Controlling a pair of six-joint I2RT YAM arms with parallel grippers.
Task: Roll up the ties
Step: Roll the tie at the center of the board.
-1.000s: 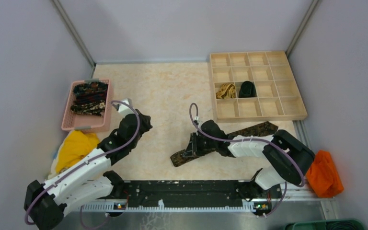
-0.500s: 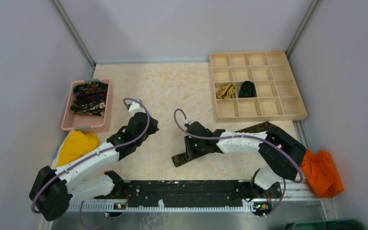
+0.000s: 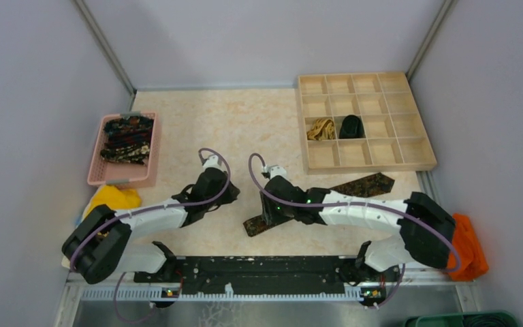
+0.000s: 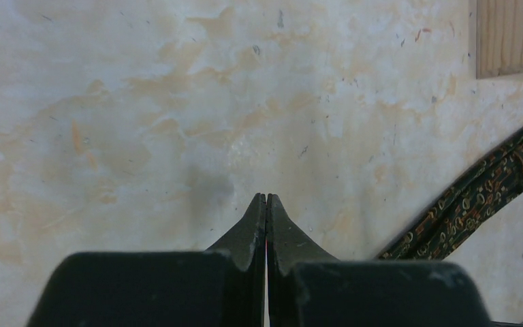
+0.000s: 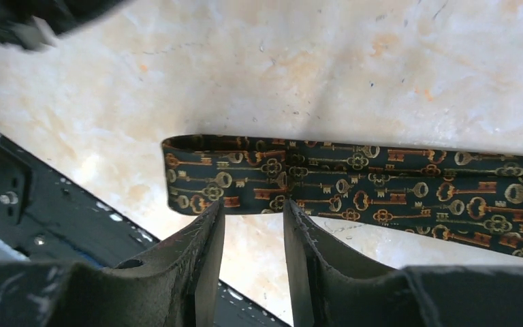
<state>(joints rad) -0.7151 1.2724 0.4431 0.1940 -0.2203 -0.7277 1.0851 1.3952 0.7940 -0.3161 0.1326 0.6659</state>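
Observation:
A dark tie with gold-brown key pattern (image 3: pixel 354 186) lies flat and diagonal on the table, its narrow end (image 3: pixel 250 225) near the front rail. It crosses the middle of the right wrist view (image 5: pixel 354 184). My right gripper (image 3: pixel 270 212) hovers at that end, open (image 5: pixel 253 206), fingertips at the tie's near edge, nothing between them. My left gripper (image 3: pixel 232 195) is shut and empty (image 4: pixel 266 199) over bare table, left of the tie (image 4: pixel 477 197). Several more dark patterned ties (image 3: pixel 128 139) lie in the pink basket (image 3: pixel 97 170). A rolled tan-gold tie (image 3: pixel 321 128) and a rolled black tie (image 3: pixel 351 126) sit in tray compartments.
The wooden compartment tray (image 3: pixel 408 88) stands at the back right; its corner shows in the left wrist view (image 4: pixel 511 34). A yellow cloth (image 3: pixel 112 198) lies at the front left, an orange cloth (image 3: pixel 468 242) at the front right. The black front rail (image 3: pixel 265 269) runs along the near edge.
My left arm has swung right, from near the basket towards the tie's near end. My right gripper has stayed at the tie's narrow end. The tie has not moved.

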